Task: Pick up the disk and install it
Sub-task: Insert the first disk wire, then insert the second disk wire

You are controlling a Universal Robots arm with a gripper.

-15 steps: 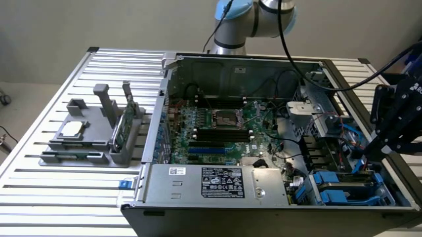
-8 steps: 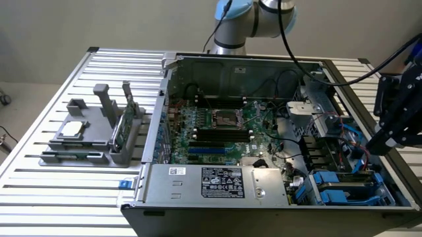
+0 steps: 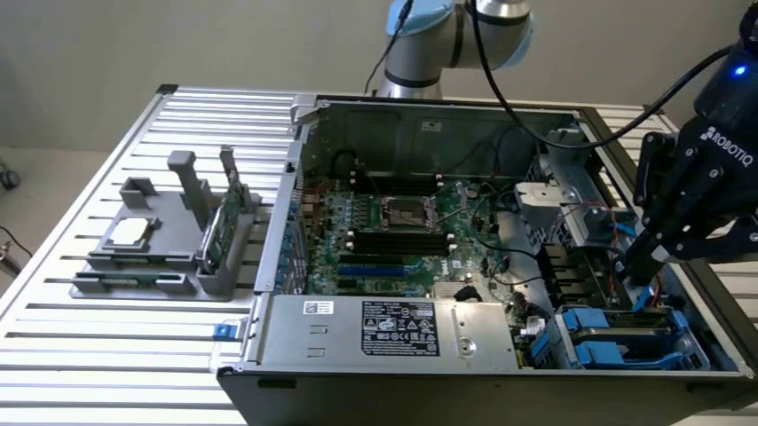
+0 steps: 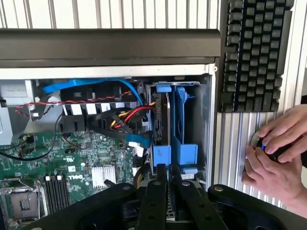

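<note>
- At the exterior view's right, the gripper (image 3: 651,266) hangs over the drive corner of the open computer case (image 3: 391,115); the black wrist body above it carries a white brand word and a small blue light.
- Seen from the wrist view, the two black fingers (image 4: 156,201) stand nearly together, with only a thin gap between them; a thin edge shows in that gap, and I cannot tell whether it belongs to the disk.
- Just beyond the fingertips is the disk (image 4: 165,124), standing on its edge inside the drive bay (image 4: 205,120); its blue carrier frames it, and the blue front handle is very near to the fingertips; whether they touch it I cannot tell.
- Beside the bay, red, yellow and black cables (image 4: 127,117) run over the green motherboard (image 4: 81,148); a blue flat cable (image 4: 91,86) crosses above them.
- On the desk (image 3: 142,373), at the exterior view's left, a grey holder (image 3: 160,244) carries a small square silver chip (image 3: 130,232) and a thin green card (image 3: 225,222) standing upright.
- A silver power supply box (image 3: 391,330) with a dark label lies along the near side of the case.
- Outside the case, a dark keyboard (image 4: 254,52) rests on the slatted desk; near it, a person's hands (image 4: 276,158) hold a small black object with a blue light.
</note>
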